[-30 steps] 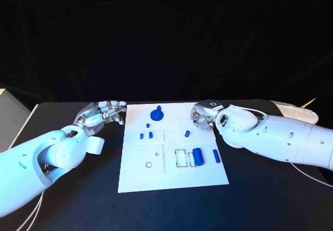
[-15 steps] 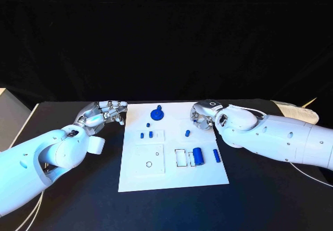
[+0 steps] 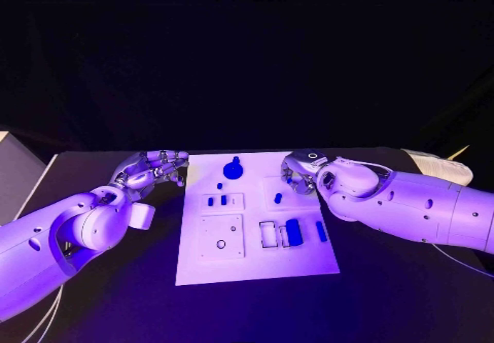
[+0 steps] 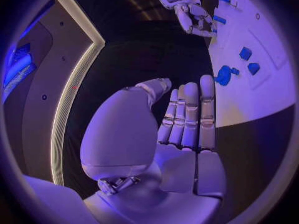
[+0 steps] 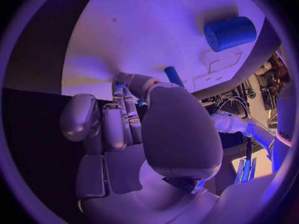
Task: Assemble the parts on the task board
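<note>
From the head camera you see the white task board (image 3: 258, 246) lying in the middle of the black table (image 3: 412, 300), with your 2 arms reaching in toward its far end. Your left hand (image 3: 153, 168) sits just beside the board's far left corner, over the dark tabletop, its fingers straight, close together and holding nothing. Your right hand (image 3: 298, 173) sits over the board's far right edge, fingers curled inward; whether they pinch anything cannot be told from here. On the board, a round blue part with a knob (image 3: 233, 170) lies near the far edge between the 2 hands. Nearer you, 2 small blue pegs (image 3: 216, 201) stand side by side in a raised square, with 1 tiny peg (image 3: 219, 186) just beyond them and another small peg (image 3: 278, 198) close to the right hand. Toward the near right, a blue cylinder (image 3: 295, 231) lies next to the rectangular outlines with a slim blue bar (image 3: 321, 231) just beside it. In the left wrist camera, your left hand (image 4: 187, 119) shows flat, empty fingers pointing toward the board (image 4: 261, 79), with the round part (image 4: 224, 75) near its edge and the right hand (image 4: 193, 17) farther off. In the right wrist camera, your right hand (image 5: 118, 119) has its fingers bent in over the board (image 5: 156, 35); the fingertips are hidden behind the thumb, and the blue cylinder (image 5: 229, 33) lies well apart.
</note>
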Motion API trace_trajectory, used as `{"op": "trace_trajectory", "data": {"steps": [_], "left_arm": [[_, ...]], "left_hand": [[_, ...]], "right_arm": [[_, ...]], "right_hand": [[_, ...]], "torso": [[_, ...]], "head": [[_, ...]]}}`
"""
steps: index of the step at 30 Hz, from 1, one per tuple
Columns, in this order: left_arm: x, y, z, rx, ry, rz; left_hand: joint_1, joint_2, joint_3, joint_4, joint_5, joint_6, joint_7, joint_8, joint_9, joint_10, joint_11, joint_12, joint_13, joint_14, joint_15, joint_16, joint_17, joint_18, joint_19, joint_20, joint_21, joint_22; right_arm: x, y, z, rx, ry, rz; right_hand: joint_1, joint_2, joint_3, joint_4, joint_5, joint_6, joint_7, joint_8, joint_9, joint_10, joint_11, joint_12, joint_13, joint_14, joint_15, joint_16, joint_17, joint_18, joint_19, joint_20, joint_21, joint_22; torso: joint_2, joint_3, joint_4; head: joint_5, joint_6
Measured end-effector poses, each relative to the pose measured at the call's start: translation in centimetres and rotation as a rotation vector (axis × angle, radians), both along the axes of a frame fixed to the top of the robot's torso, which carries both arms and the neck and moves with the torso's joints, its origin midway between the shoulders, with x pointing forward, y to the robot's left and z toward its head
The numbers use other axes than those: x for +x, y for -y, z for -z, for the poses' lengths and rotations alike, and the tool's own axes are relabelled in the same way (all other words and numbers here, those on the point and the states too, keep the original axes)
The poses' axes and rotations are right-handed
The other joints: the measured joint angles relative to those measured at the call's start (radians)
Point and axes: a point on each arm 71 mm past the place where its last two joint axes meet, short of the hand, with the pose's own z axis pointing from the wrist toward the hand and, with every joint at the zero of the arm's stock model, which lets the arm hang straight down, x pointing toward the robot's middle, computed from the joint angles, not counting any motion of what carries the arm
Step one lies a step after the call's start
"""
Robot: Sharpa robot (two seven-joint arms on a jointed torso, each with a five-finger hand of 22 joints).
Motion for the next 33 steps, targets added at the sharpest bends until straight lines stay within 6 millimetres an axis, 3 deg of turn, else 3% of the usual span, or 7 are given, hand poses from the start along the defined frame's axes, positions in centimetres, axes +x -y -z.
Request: {"op": "trace_trajectory", "data": {"steps": [5,19,33], "left_arm": [[0.0,0.0,0.0,0.002,-0.001,0.000],[0.1,-0.2,0.2,0.005,-0.005,-0.007],[0.3,-0.6,0.3,0.008,-0.009,-0.016]], "left_hand": [[0.004,0.004,-0.002,-0.002,0.000,0.000,0.000,0.000,0.000,0.000,0.000,0.000,0.000,0.000,0.000,0.000,-0.001,0.000,0.002,-0.002,0.000,0.000],[0.004,0.004,-0.003,-0.003,0.000,0.000,0.000,0.000,0.001,0.000,0.000,0.000,0.000,0.000,0.000,0.000,-0.001,0.000,0.004,-0.004,0.000,-0.001],[0.004,0.004,-0.003,-0.003,0.000,0.000,0.000,0.000,0.001,0.000,0.000,0.000,-0.001,0.000,0.000,0.000,-0.002,0.000,0.003,-0.004,0.000,-0.001]], "right_arm": [[-0.2,-0.1,0.1,-0.001,0.018,-0.001],[-0.8,0.1,-0.1,0.034,0.067,-0.003],[-2.4,-0.4,-3.0,0.106,0.108,-0.044]], "right_hand": [[0.002,0.003,0.007,-0.007,-0.020,0.004,-0.004,0.000,0.003,0.000,0.000,0.000,0.000,0.001,-0.001,0.004,0.000,0.000,-0.004,-0.004,0.009,0.013],[-0.005,0.012,0.010,-0.013,-0.025,0.011,-0.004,0.004,0.006,0.000,0.000,0.000,0.000,-0.002,-0.005,0.004,0.000,0.000,-0.004,-0.004,0.019,0.026],[-0.005,0.012,0.009,-0.014,-0.029,0.011,-0.004,0.004,0.007,0.000,0.000,0.000,0.000,-0.002,-0.005,0.008,0.001,0.000,-0.004,-0.004,0.019,0.027]], "torso": [[0.000,-0.0001,-0.0005],[0.000,0.0000,-0.0010],[-0.001,-0.0006,-0.0027]], "head": [[0.000,0.002],[0.003,0.006],[0.005,0.010]]}}
